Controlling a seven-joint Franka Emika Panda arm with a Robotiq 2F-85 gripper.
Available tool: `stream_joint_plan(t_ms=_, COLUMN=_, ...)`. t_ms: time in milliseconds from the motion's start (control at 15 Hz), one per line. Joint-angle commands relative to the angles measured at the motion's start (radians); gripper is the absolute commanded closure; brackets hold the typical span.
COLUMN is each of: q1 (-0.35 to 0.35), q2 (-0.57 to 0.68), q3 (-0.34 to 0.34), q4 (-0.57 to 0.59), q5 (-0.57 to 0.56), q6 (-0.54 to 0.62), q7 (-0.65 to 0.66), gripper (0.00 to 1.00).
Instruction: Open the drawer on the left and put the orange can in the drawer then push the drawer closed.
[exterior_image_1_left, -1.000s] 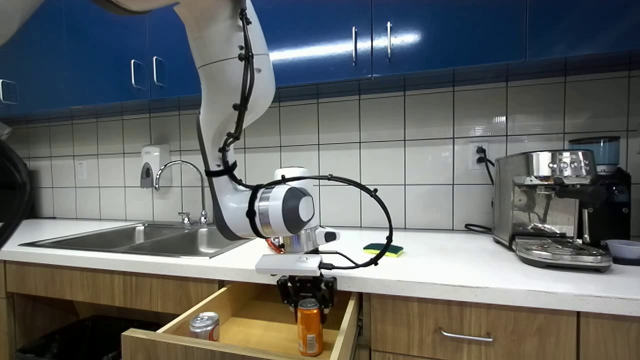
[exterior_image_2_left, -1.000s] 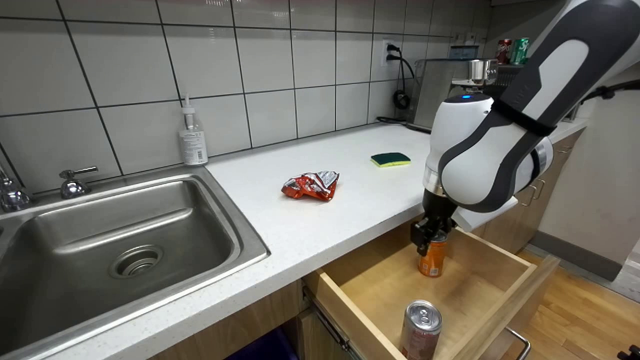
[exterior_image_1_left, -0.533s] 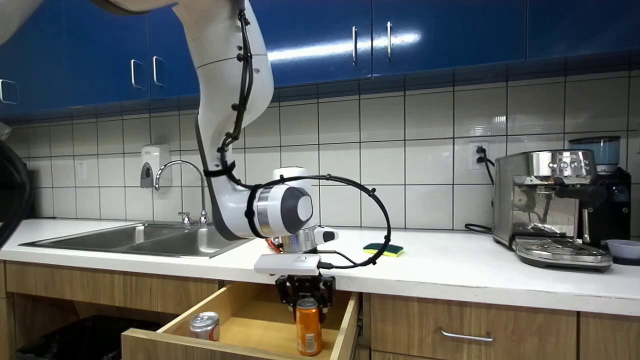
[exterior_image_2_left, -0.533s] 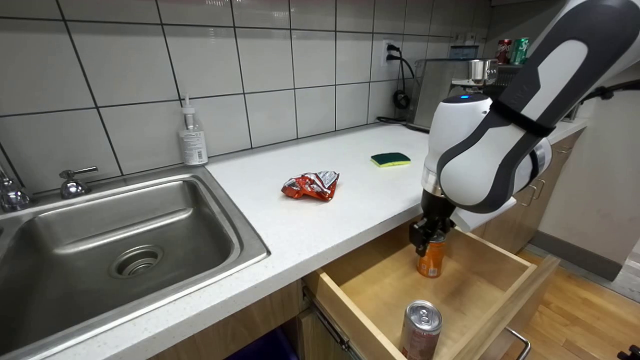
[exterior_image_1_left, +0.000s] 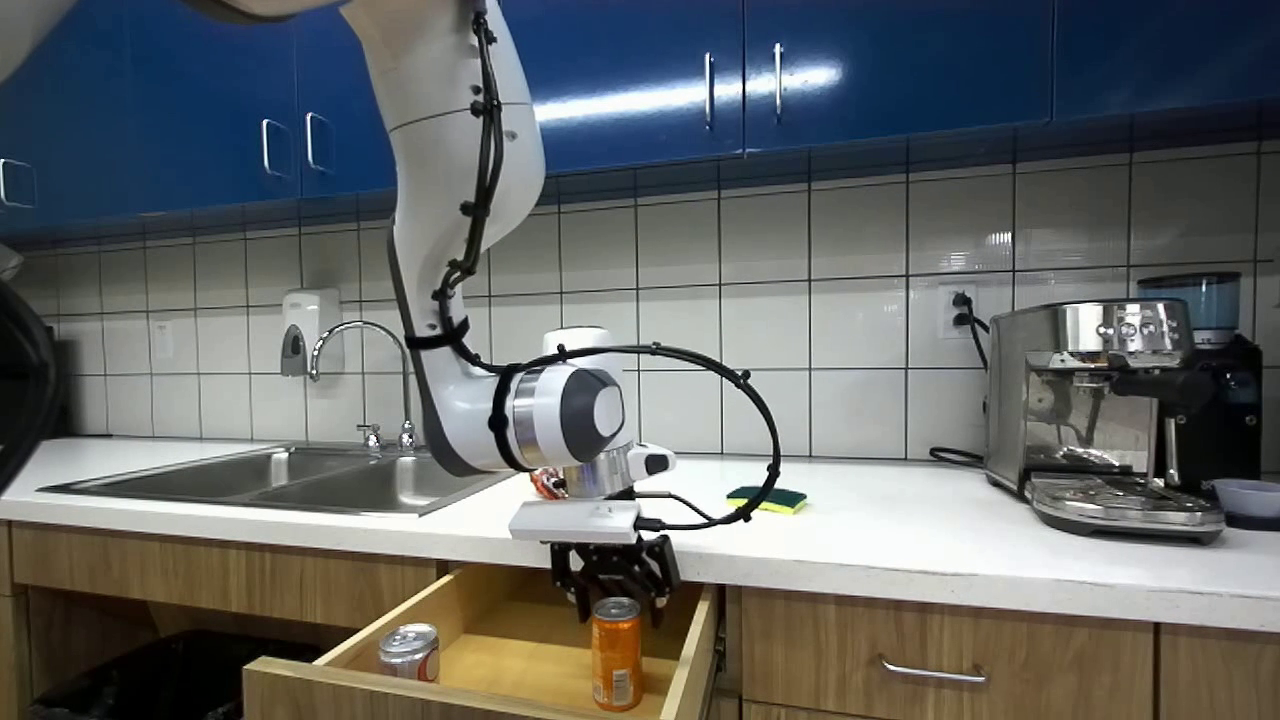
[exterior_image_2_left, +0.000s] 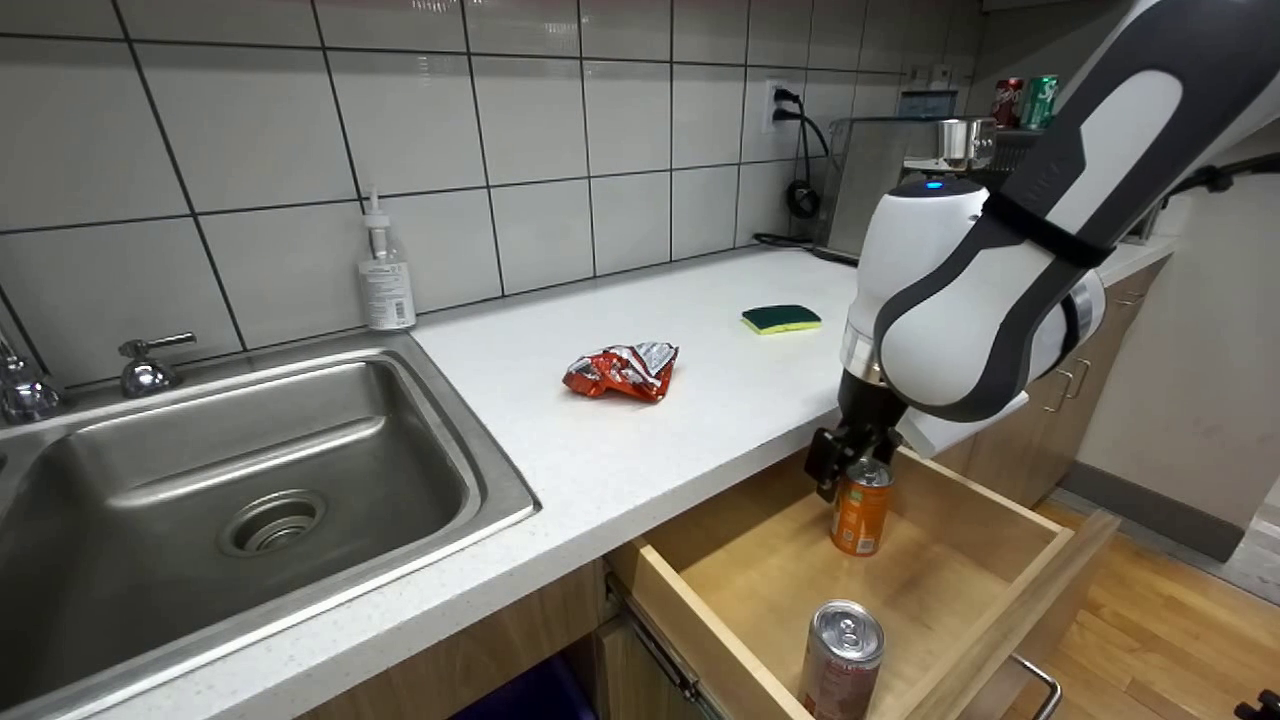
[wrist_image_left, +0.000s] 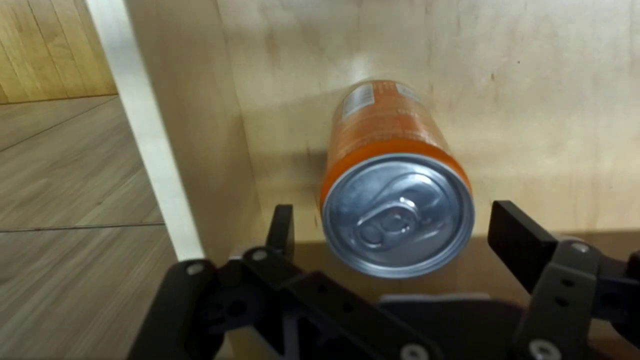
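Standing upright, silver-topped orange can (wrist_image_left: 396, 180)

No word could be read for certain. The orange can (wrist_image_left: 397, 175) bore a barcode (exterior_image_1_left: 621, 686) and small print, blurred in the wrist view; the silver can (exterior_image_1_left: 409, 652) showed a partial red mark. The bottle (exterior_image_2_left: 379, 244) carried a pale label (exterior_image_2_left: 387, 292), its lines too tiny, like the white lettering on the green can (exterior_image_2_left: 1041, 101) and red can (exterior_image_2_left: 1007, 102).
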Motion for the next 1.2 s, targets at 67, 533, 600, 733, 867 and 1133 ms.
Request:
stream_joint_plan(t_ms=67, q1=0.024, q2=-0.097, q3=-0.030, q4=-0.082, q5=-0.012, q6=0.040, q7=0.021, gripper=0.00)
stream_joint_plan(t_ms=533, q1=0.036, q2=-0.266, q3=-0.042, q4=-0.241, q5=-0.032, q6=0.021, q7=0.020, gripper=0.00)
stream_joint_plan(t_ms=600, q1=0.032, q2=-0.293, q3=-0.038, q4=-0.264, q5=-0.030, q6=0.016, q7=0.016, gripper=0.00)
stream_joint_plan(t_ms=733, q1=0.032, q2=-0.343, q3=-0.041, q4=-0.306, q5=-0.041, q6=0.006, q7=0.022, gripper=0.00)
stream_joint_plan(t_ms=867, q1=0.024, q2=-0.390, q3=-0.035, q4=-0.346, q5=-0.041, q6=-0.006, q7=0.024, gripper=0.00)
stream_joint_plan(t_ms=1133, q1=0.007, q2=-0.472, q3=-0.012, q4=-0.421, q5=-0.022, q6=-0.060, q7=0.005, gripper=0.00)
